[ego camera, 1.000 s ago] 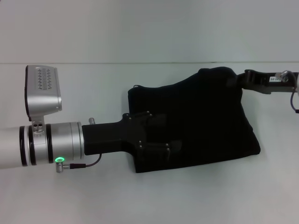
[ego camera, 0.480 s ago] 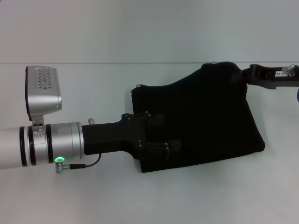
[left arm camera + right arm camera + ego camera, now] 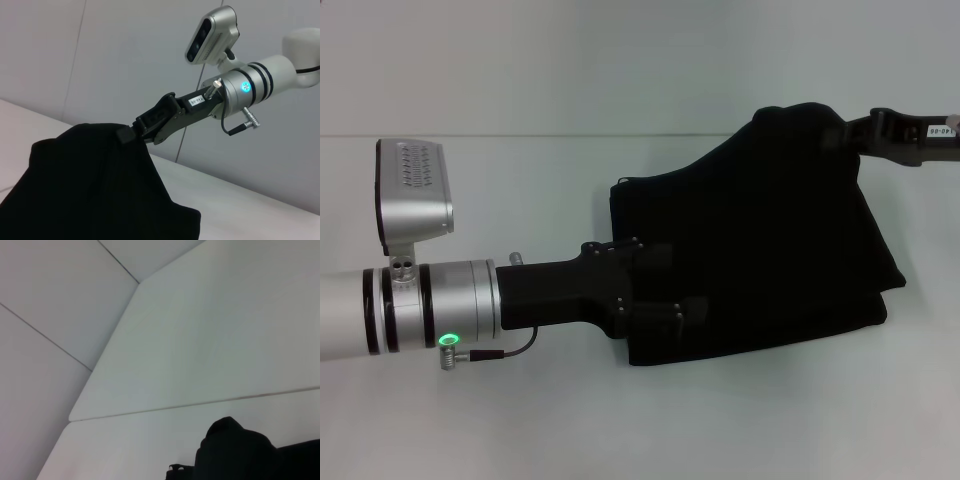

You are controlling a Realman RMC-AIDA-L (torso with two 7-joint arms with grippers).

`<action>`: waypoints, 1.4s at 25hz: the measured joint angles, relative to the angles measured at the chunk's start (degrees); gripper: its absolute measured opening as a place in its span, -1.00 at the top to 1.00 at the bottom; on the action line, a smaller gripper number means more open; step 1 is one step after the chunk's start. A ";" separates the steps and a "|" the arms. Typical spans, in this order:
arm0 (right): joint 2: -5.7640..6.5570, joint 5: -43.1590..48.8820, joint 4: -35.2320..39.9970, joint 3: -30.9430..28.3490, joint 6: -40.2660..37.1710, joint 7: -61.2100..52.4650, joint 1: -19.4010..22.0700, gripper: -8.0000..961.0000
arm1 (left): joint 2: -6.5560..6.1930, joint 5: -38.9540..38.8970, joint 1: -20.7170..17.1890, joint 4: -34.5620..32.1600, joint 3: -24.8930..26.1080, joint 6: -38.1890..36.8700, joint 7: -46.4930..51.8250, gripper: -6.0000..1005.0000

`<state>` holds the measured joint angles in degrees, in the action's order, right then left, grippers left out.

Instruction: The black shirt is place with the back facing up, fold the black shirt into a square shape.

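Black shirt (image 3: 760, 250) slid rightward as the right claw (image 3: 848, 135), clamped on its corner, lifted; left claw's (image 3: 665, 285) grip: open, holding nothing.

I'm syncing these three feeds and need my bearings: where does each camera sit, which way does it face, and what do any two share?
Head view: on the robot's head, looking forward and down at the white table; shows the left gripper and the right gripper on the black shirt.
Left wrist view: on the left arm, facing the right gripper clamping the raised shirt.
Right wrist view: on the right arm, facing table and wall; none of its own fingers visible.
All three show the shirt.
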<state>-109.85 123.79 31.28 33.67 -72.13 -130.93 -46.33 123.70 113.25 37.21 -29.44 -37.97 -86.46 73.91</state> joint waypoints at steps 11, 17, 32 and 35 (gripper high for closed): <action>-0.01 0.44 -4.48 2.21 7.97 0.42 1.42 0.91 | 0.12 0.12 -0.24 0.00 0.00 0.13 0.91 -0.81; -0.67 0.49 -5.39 4.53 13.82 0.69 1.54 0.85 | 0.14 0.02 -0.22 0.00 0.00 1.08 0.93 -0.81; 0.69 -2.15 -2.00 3.08 9.97 1.12 3.31 -0.11 | 0.18 -3.31 4.24 0.00 0.03 17.68 16.94 -0.81; 0.70 -2.40 -1.62 2.72 8.29 1.57 3.76 -0.27 | -0.13 -3.50 6.24 0.23 -0.65 24.88 23.88 -0.81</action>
<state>-109.15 121.39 29.66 36.38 -63.85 -129.36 -42.58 123.57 109.75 43.45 -29.21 -38.62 -61.58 97.78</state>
